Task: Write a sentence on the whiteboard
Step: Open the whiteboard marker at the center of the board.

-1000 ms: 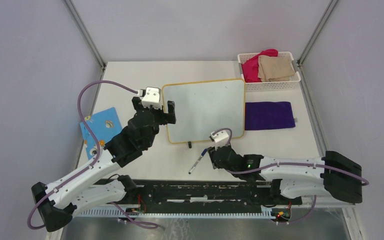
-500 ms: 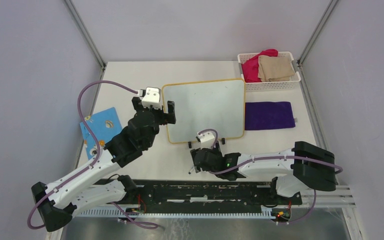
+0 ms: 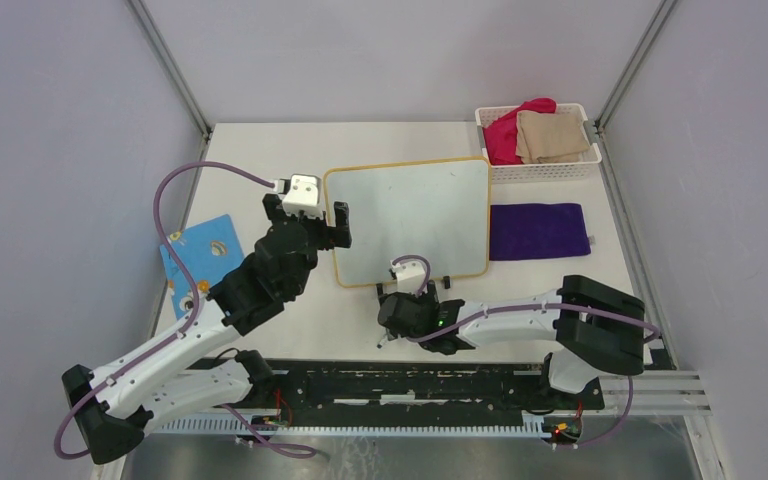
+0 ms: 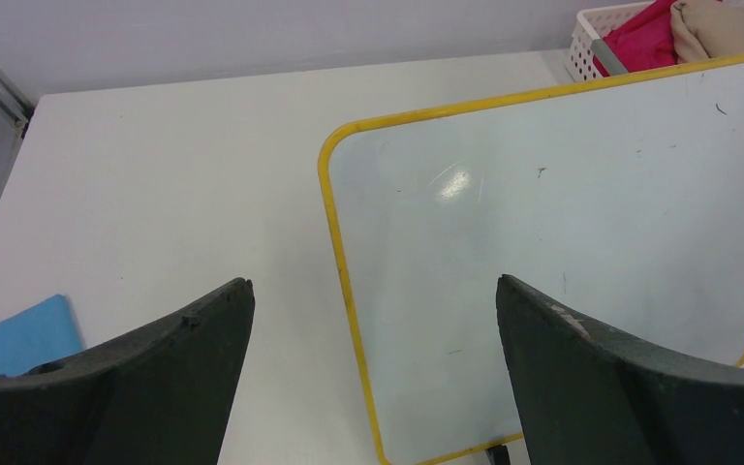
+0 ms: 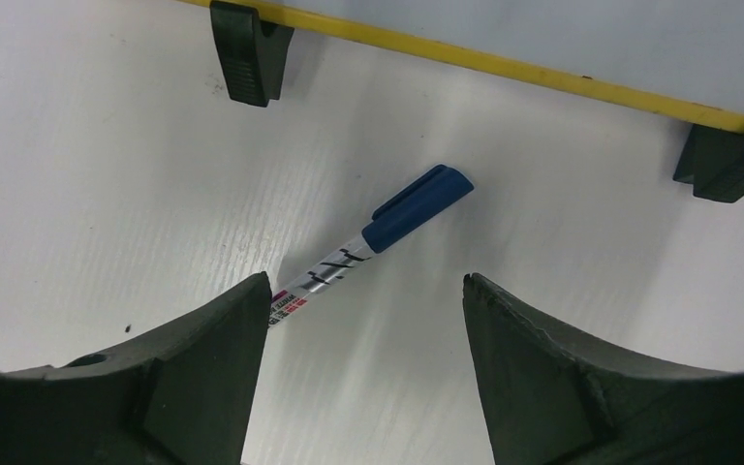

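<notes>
Got whiteboard (image 3: 408, 220) mid-tabletop (image 3: 260, 160), yellow rim, face up, only faint specks and a glare spot on it. Left tool (image 3: 340, 222) spread wide high above the board's left rim; from left wrist, fingers (image 4: 155, 378) only appear either side of that rim, no contact. Right tool (image 3: 392, 318) spread too, holding nothing, just off the board's near edge, low over the tabletop. Right wrist only: blue-capped marker (image 5: 387, 242) flat on the tabletop between the open fingers (image 5: 542, 368), cap toward the board, barrel end at the left finger tip, touching or not can't tell; two black feet (image 5: 247, 48) along the near rim just past it. From top, marker mostly hidden under the right tool. Top only: white basket (image 3: 538, 165) of cloths at far right, purple cloth (image 3: 540, 230) just right of the board, blue card (image 3: 200, 255) left, partly under the left arm. Left wrist adds the basket corner past the board's far right and a sliver of the card bottom-left.
</notes>
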Robot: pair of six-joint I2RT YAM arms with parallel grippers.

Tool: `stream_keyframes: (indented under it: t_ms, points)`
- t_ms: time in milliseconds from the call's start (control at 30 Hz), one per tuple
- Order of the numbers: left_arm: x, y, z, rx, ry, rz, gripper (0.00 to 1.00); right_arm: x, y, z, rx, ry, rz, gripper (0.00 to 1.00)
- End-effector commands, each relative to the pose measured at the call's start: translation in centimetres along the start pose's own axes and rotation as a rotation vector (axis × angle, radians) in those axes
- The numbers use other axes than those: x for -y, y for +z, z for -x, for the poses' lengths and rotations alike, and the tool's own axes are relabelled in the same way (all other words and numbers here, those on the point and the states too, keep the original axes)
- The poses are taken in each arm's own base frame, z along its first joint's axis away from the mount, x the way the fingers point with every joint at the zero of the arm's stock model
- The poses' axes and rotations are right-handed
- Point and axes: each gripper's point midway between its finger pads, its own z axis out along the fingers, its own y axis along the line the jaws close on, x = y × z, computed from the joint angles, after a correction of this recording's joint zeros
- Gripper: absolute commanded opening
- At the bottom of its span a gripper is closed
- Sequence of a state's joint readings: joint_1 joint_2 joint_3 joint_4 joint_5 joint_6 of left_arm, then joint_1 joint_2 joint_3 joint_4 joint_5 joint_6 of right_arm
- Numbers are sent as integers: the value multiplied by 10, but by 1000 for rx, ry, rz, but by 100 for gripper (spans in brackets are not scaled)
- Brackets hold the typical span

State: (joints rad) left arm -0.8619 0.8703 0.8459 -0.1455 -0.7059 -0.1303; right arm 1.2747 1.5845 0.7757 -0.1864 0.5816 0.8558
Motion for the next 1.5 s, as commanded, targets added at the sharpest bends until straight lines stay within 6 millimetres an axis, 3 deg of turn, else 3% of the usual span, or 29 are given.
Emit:
stream_keyframes:
  t_ms: [0,300,833,1467]
  points:
    - [-5,-3,16,47,-1,19,100,-1,4,14,37,21,-33,78]
    - [-5,-5,18,52,-6,15,100,8,12,7,16,-22,-62,74]
    - [-5,-4,17,49,0,18,100,27,15,-4,-2,-86,-64,47]
    - [-5,-4,17,45,4,17,100,15,15,9,-4,-190,17,25]
